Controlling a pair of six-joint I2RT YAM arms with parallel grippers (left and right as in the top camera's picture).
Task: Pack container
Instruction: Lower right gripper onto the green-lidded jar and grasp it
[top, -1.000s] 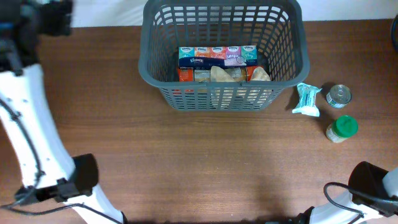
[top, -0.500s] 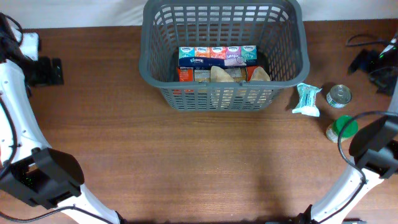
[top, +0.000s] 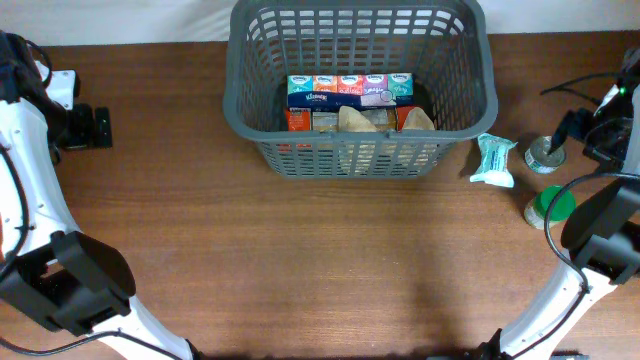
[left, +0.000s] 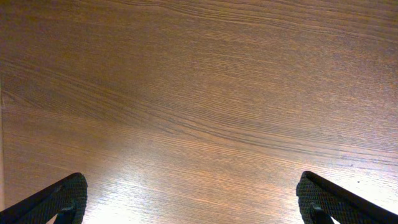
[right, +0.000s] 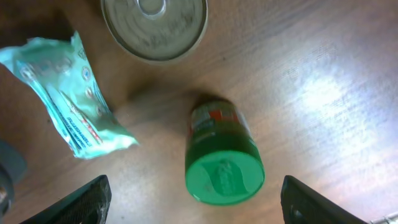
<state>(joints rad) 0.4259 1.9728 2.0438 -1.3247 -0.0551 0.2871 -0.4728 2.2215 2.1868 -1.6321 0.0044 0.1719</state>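
Your left tool (left: 196, 200) and right tool (right: 196, 198) stand wide; the slotted plastic container (top: 462, 105) sits on the grained wooden bench (top: 300, 260)

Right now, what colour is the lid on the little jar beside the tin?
Bright green lid, seen best in the right wrist view.

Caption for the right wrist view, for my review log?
Open right gripper hovers above a green-lidded jar, with a tin can and a teal packet beside it on the wooden table.

Desk (top: 300, 250): brown wood, grain running lengthwise, fills nearly the whole view.
Far edge: white surface (top: 150, 20) beyond it.
Light: soft glare patch (left: 180, 186) on the wood.
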